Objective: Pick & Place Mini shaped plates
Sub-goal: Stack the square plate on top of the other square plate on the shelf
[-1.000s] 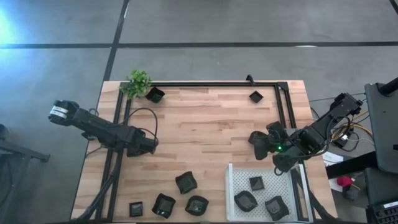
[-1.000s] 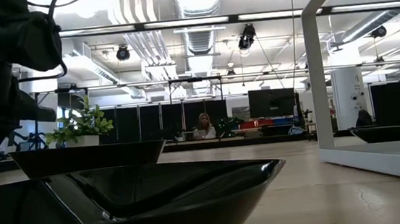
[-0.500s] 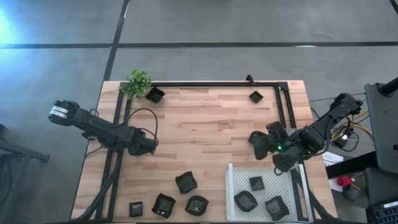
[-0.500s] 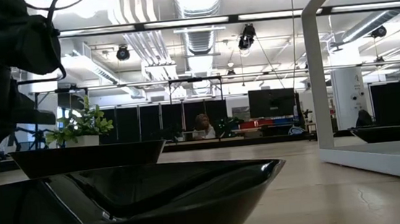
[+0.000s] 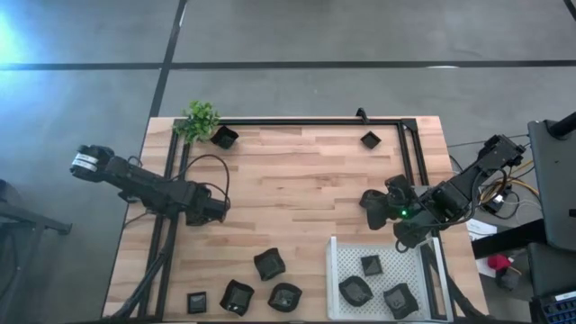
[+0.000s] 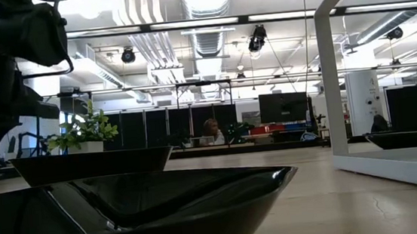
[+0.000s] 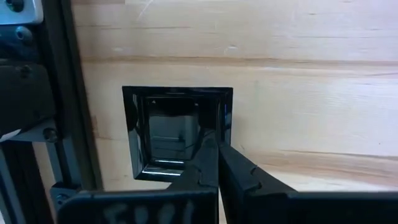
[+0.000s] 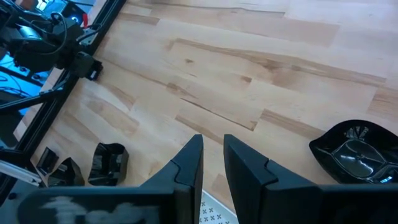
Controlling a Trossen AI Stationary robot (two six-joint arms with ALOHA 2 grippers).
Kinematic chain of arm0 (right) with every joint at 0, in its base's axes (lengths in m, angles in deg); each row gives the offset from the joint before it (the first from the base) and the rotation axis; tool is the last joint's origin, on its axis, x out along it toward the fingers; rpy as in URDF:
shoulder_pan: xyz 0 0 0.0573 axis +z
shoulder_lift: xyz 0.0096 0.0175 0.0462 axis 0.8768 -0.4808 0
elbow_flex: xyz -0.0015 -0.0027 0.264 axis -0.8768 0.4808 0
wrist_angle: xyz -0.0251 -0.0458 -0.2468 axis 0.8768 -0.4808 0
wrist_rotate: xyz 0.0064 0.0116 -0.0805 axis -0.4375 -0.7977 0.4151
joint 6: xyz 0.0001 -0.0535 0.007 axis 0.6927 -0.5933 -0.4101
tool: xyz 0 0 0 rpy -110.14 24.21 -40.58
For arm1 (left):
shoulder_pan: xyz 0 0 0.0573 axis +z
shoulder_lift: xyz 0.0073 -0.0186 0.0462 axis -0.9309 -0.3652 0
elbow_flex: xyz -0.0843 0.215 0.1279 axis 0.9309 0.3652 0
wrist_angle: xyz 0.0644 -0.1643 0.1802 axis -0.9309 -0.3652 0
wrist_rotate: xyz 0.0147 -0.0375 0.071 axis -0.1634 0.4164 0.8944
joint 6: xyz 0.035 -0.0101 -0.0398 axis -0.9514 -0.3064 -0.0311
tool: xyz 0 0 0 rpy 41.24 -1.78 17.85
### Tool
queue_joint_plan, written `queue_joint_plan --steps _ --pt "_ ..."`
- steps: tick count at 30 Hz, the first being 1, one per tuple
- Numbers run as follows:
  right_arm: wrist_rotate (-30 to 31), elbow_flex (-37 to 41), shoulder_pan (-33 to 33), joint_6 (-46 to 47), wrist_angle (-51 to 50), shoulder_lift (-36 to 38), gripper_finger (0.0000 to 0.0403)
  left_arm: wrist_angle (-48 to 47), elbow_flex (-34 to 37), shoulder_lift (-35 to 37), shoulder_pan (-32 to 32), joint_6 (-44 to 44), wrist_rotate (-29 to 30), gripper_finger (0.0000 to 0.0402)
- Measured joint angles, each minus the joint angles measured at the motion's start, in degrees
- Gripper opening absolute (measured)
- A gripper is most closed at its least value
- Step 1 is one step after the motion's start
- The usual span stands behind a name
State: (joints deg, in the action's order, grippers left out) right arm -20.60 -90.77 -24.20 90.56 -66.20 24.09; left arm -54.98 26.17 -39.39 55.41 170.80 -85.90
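Wooden table (image 5: 306, 175): black plates (image 5: 269, 264), tray (image 5: 337, 261), plant (image 5: 201, 119).

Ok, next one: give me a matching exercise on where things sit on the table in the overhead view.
Things:
1. small green plant
2. white perforated tray
3. lone small black square dish
4. smallest black square dish of the lower group

Places in the high view:
A. bottom-right of the table, holding three black dishes
B. bottom-left, by the table's lower edge
C. top-left corner, next to another black dish
D. top-right, just inside the black frame rail

Pairs: 1-C, 2-A, 3-D, 4-B
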Motion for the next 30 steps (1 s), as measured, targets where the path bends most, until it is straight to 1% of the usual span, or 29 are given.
queue_joint_plan --steps 8,18,26,30 --pt "0.0 0.0 0.0 0.0 0.0 0.0 0.0061 0.5 0.0 0.0 0.0 -0.1 -0.1 0.0005" --pt "0.0 0.0 0.0 0.0 0.0 0.0 0.0061 1.7 0.2 0.0 0.0 0.1 -0.1 0.0057" --pt "0.0 0.0 0.0 0.0 0.0 0.0 0.0061 5.4 1.3 -0.3 0.0 -0.4 1.1 0.0060" --pt "0.0 0.0 0.0 0.0 0.0 0.0 0.0061 5.3 2.1 -0.3 0.0 -0.6 1.1 0.0060"
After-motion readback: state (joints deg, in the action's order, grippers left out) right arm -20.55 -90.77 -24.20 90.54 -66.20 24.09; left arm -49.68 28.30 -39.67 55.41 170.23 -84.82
